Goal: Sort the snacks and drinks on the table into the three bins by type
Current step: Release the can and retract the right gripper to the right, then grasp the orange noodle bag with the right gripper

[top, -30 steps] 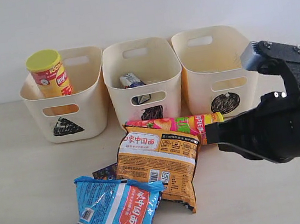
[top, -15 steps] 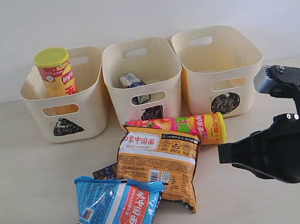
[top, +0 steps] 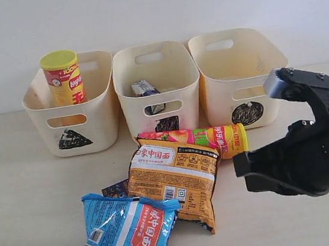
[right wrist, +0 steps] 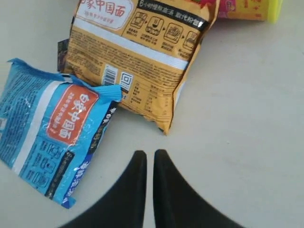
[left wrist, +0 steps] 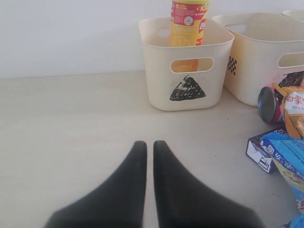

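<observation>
Yellow tube [top: 65, 81] upright in left bin [top: 99, 126]; pink tube [top: 206, 137] lying just near of middle bin [top: 131, 112]. Left gripper [left wrist: 149, 143], right gripper [right wrist: 149, 153]: jaws closed, empty.

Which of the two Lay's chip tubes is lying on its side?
The pink tube, flat on the table; the yellow-lidded tube stands upright in the triangle-marked bin.
</observation>
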`<state>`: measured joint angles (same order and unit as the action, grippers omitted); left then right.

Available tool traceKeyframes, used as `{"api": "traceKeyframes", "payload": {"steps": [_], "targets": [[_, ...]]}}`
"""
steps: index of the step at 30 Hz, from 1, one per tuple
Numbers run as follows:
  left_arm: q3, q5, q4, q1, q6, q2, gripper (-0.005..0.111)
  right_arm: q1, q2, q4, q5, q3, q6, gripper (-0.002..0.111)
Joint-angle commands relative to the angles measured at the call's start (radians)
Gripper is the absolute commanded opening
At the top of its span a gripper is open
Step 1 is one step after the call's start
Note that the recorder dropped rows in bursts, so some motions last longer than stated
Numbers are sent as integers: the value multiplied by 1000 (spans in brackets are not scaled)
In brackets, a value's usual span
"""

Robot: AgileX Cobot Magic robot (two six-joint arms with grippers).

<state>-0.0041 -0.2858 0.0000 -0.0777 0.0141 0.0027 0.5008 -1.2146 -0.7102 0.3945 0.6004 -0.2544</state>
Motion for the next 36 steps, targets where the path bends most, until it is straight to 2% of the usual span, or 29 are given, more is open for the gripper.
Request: {"api": "traceKeyframes", "payload": {"steps": [1,4,8,16,18,20,21,23,24,29,36], "targets": [[4,8,0,-3,-7,-3,4,-215,-141,-401,345,66,-501,1],[4,8,0,-5,-7,-3,4,-367,-255,-651,568,67,-767,1],[4,8,0,-5,-7,-3,4,-478,-362,-794,612,67,-891,1],[4,8,0,-5,-7,-3,4,-491,-521,-871,601,70,-973,2],[4,8,0,-5,-7,-3,4,-491,-554,-879,601,85,-975,10],[4,8,0,-5,-7,-3,4,-491,-586,-879,603,100,-975,26],[4,8,0,-5,-7,-3,4,-491,-609,-888,604,116,-975,50],[4,8,0,-5,-7,-3,4,-491,-625,-901,600,129,-978,73],[4,8,0,-5,-7,-3,4,-491,-634,-903,595,139,-978,80],[4,8,0,-3,-7,-3,4,-482,-697,-907,595,199,-984,79],[4,8,0,-3,-7,-3,4,-357,-786,-900,486,298,-1001,79]]}}
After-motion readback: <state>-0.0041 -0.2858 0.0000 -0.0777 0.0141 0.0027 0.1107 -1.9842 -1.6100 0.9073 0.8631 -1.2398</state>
